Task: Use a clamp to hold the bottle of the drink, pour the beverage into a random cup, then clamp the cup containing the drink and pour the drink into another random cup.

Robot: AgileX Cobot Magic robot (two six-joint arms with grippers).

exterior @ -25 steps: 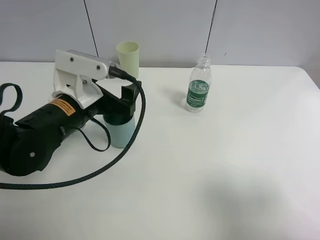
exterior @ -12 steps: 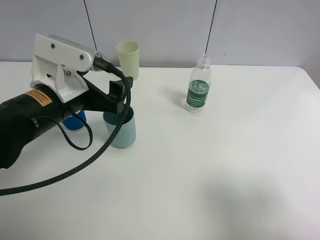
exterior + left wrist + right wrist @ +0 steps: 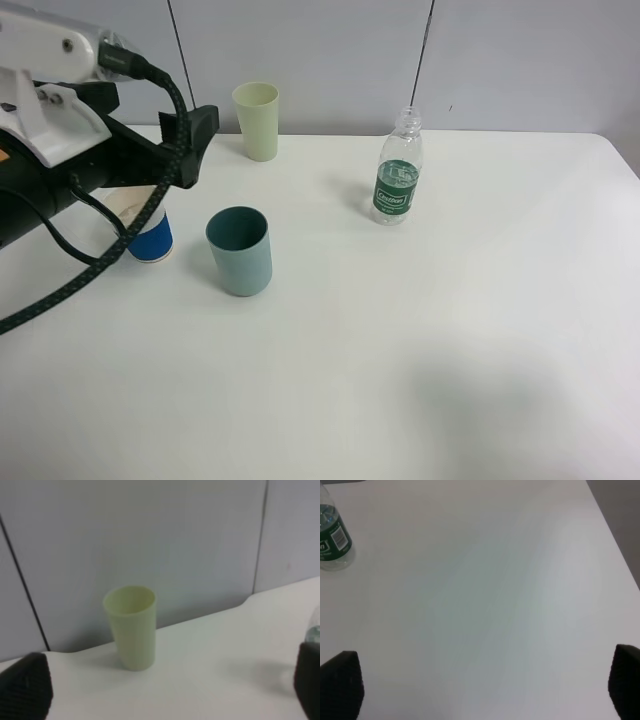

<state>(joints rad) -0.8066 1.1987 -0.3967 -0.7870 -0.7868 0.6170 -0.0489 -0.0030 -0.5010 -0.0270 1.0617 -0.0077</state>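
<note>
Looks nearly done: the uncapped bottle (image 3: 399, 170) stands empty-looking near the worktop's (image 3: 450, 330) far edge, all cups upright, both end effectors spread wide, holding nothing.

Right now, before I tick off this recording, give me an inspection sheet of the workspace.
Surface: white table, bare and dry where visible.
Job's things: uncapped bottle upright; teal cup, pale green cup and blue cup upright, all apart.
Clutter: nothing seen.
Grippers: left gripper open, empty, facing the pale green cup; right gripper open, empty, above bare table.
Cables: braided cable hangs from the left arm.
Surroundings: grey panelled wall.
</note>
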